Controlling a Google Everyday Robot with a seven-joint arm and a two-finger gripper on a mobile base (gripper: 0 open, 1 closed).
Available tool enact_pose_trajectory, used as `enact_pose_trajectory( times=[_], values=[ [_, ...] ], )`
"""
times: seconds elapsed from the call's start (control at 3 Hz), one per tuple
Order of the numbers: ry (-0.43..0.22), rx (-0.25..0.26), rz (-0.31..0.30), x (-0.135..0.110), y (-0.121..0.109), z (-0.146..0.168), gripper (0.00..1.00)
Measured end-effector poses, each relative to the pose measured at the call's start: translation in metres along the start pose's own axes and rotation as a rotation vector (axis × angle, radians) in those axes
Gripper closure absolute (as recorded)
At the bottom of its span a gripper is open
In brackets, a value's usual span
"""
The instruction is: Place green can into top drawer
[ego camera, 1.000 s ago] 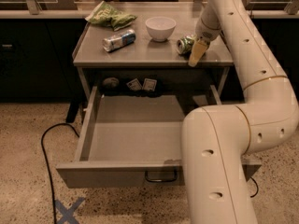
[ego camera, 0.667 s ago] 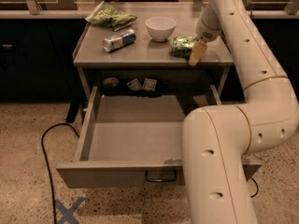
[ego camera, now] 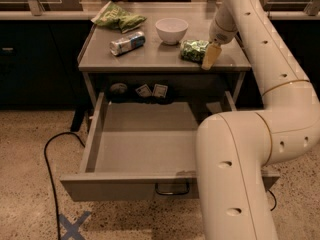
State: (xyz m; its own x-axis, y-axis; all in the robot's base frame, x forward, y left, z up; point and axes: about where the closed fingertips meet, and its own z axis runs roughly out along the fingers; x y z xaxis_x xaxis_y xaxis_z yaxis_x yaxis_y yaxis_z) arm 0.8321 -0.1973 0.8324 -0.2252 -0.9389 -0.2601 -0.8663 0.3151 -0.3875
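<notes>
The green can (ego camera: pixel 193 50) lies on its side on the grey table top (ego camera: pixel 150 59), at the right, beside the white bowl. My gripper (ego camera: pixel 210 57) is at the can's right side, touching or nearly touching it, low over the table. The top drawer (ego camera: pixel 125 186) is pulled wide open below the table, and the part of its inside that shows is bare. Its dark loop handle (ego camera: pixel 172 189) shows at the front. My arm (ego camera: pixel 235 174) hides the drawer's right part.
On the table stand a white bowl (ego camera: pixel 171 30), a silver-and-blue can (ego camera: pixel 127 43) and a green snack bag (ego camera: pixel 118 18). Small items (ego camera: pixel 152 90) sit in the recess behind the drawer. A black cable (ego camera: pixel 50 149) and a blue tape cross (ego camera: pixel 72 226) lie on the floor.
More of the green can shows to the left of the gripper now than a second ago; it has shifted slightly left. The gripper has hardly moved. The drawer is unchanged.
</notes>
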Motion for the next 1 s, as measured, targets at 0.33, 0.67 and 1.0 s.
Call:
enact_pose_trajectory(
  times=[0.33, 0.67, 1.0],
  values=[
    [-0.002, -0.005, 0.009, 0.0010, 0.0013, 0.0051, 1.00],
    [-0.015, -0.006, 0.016, -0.0019, 0.0017, 0.0046, 1.00],
    [-0.036, -0.006, 0.060, -0.0046, 0.0029, -0.0013, 1.00]
  ],
)
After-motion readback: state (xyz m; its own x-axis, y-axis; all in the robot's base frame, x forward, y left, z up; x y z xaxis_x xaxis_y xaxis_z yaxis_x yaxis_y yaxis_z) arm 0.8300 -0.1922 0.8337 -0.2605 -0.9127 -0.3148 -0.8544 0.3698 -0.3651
